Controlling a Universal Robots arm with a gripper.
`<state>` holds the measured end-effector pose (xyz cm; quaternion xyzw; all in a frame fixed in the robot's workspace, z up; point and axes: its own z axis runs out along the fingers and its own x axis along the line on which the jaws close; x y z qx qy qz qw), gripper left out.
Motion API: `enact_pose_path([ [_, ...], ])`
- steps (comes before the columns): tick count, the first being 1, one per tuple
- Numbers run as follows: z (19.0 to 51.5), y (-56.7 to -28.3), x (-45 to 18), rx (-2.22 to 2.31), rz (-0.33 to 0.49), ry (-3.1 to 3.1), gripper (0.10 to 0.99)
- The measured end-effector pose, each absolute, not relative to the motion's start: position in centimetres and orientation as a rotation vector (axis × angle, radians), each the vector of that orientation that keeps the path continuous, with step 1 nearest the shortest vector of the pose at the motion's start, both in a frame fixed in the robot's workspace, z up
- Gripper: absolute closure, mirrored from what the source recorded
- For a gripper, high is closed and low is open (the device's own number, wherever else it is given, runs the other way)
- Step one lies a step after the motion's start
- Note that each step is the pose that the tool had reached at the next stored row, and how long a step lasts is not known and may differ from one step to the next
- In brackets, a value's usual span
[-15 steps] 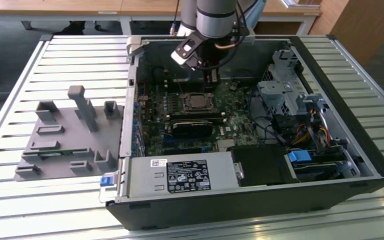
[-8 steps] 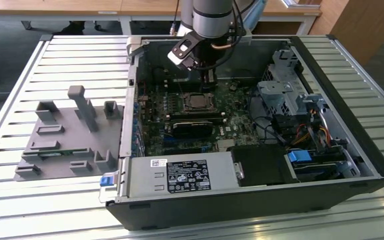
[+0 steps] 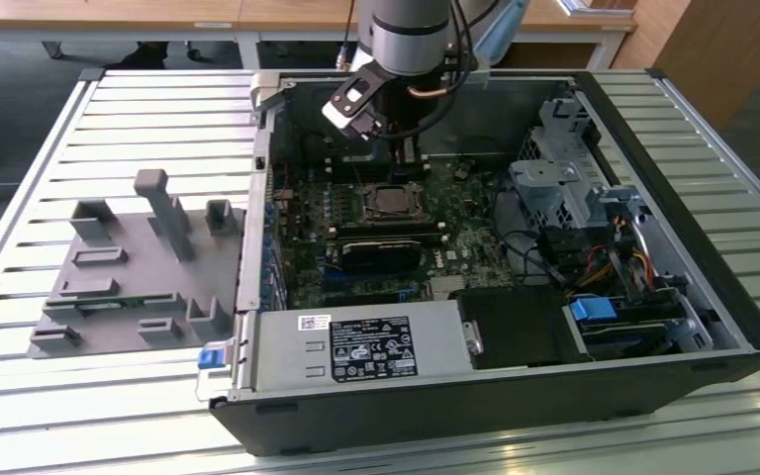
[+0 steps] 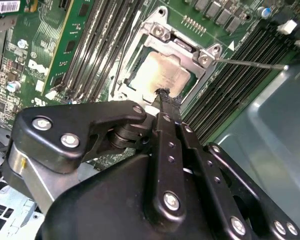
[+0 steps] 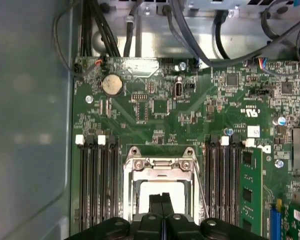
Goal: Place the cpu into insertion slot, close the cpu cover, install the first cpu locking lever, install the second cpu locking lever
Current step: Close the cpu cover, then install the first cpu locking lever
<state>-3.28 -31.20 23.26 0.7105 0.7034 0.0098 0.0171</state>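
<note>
The cpu [image 4: 162,75] lies in the insertion slot [image 3: 391,201], its silver top showing through the window of the cpu cover [image 4: 182,46], which is down flat over it. My gripper [image 4: 162,93] is shut, fingertips pressed together with nothing between them, right above the edge of the cpu nearest the wrist. The first wrist view has the same shut gripper [image 5: 161,198] over the cpu cover [image 5: 160,167]. One thin locking lever [image 4: 250,63] sticks out sideways from the socket's corner; it appears slanted [image 5: 201,186] beside the frame. In the exterior view the gripper [image 3: 408,163] hangs just behind the socket.
Black memory slots [image 5: 97,185] flank the socket on both sides. The open computer case holds a power supply [image 3: 353,346], a drive cage [image 3: 565,188] and cables [image 3: 617,262]. A grey fixture [image 3: 130,267] sits on the slatted table at the exterior view's left.
</note>
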Motion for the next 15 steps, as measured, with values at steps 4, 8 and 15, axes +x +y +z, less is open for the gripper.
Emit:
enact_pose_path([
  [4,23.26,-31.20,-3.63,2.208,0.030,2.186,0.965],
  [8,23.26,-31.20,-3.77,2.208,0.030,2.186,0.965],
  [15,24.06,-31.21,-3.78,2.208,0.030,2.186,0.965],
])
